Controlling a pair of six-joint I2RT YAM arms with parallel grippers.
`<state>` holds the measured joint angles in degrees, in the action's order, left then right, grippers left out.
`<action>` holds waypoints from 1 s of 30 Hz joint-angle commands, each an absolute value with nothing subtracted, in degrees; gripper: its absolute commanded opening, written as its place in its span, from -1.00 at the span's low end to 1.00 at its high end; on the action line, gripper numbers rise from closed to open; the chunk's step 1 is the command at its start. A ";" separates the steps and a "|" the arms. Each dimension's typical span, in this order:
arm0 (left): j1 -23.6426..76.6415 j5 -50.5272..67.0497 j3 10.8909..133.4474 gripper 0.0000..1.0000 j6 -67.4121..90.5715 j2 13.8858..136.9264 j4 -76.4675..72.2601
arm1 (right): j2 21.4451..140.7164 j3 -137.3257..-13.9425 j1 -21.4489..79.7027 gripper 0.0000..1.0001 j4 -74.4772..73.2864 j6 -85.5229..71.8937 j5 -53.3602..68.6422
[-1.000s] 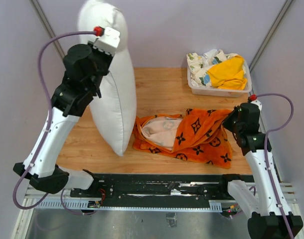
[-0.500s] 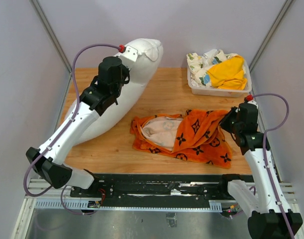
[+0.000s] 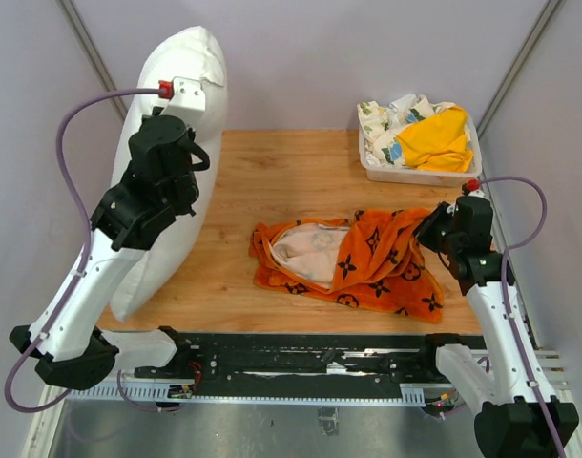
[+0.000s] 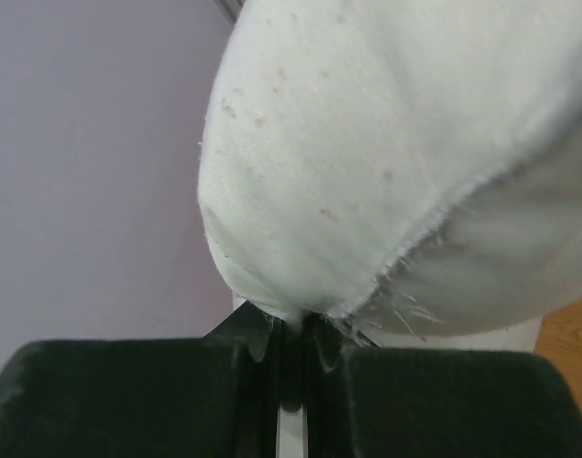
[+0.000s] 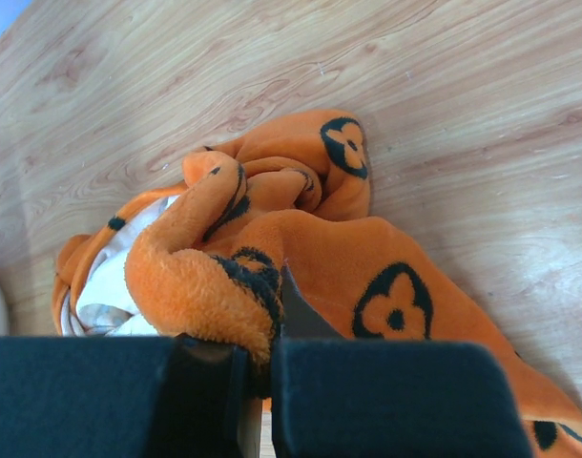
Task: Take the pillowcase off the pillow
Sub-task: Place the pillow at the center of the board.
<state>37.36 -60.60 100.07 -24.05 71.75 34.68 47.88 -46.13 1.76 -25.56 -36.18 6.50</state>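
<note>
Wooden tabletop (image 3: 301, 162), two arms, one pillow, one pillowcase. Nearest, the orange pillowcase (image 3: 377, 262) lies crumpled mid-table: plush pile, black flower motifs, pale lining at its mouth. The right gripper (image 5: 258, 334) is clamped on a fuzzy fold at its right end, a pinch only the wrist view shows. The left gripper (image 4: 291, 329) nips the plump white pillow (image 3: 181, 76) by its seam, standing it tall at the far left. Far right, one plastic bin (image 3: 405, 176) holds two cloths.

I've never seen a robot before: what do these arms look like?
The left arm and right arm have white tubular links and chunky black joints. A purple cable loops to a red plug near each wrist. Their fingers are blocky and dark.
</note>
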 commanded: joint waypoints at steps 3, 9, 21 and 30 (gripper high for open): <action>37.75 -47.80 87.90 -0.99 -19.97 78.84 34.58 | 48.91 -44.65 1.41 -0.99 -22.79 -37.31 9.87; 29.57 -39.26 91.63 -1.00 -9.40 99.53 33.53 | 49.36 -44.00 1.49 -0.99 -23.15 -36.49 9.78; 8.52 -25.87 102.63 -1.00 14.53 117.74 45.47 | 54.27 -43.69 2.23 -0.99 -20.24 -36.39 11.09; -2.47 -21.93 81.08 -0.99 32.36 103.85 24.67 | 58.86 -44.53 6.29 -0.99 -17.46 -37.27 11.42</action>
<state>-0.60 -22.76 89.78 21.34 109.73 30.48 57.45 -44.16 3.31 -19.66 -36.62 10.57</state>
